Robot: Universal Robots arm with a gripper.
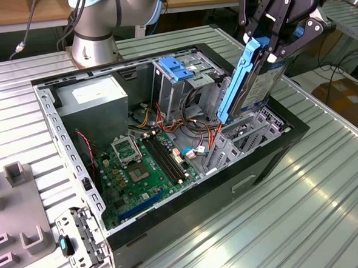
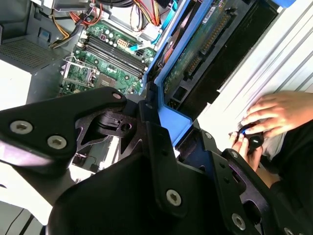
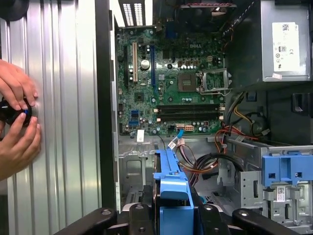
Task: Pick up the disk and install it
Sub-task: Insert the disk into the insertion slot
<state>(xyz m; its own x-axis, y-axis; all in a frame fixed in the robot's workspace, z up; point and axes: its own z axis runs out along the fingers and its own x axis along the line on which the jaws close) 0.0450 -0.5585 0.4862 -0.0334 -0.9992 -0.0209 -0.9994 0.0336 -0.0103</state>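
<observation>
**Disk gripped and poised at the drive bay of the open computer case**

The gripper is clenched on the upper end of the disk. The disk hangs steeply tilted, its lower end at the mouth of the drive bay along the case's edge on the exterior view's right. Pickup looks done and installing is the step in hand. Seating it calls for lining the blue carrier's edges up with the bay's guides, clear of the loose cables. A person's hands rest on the tabletop beside the case.

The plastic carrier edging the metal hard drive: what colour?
The plastic carrier is blue; best in exterior view.
</observation>
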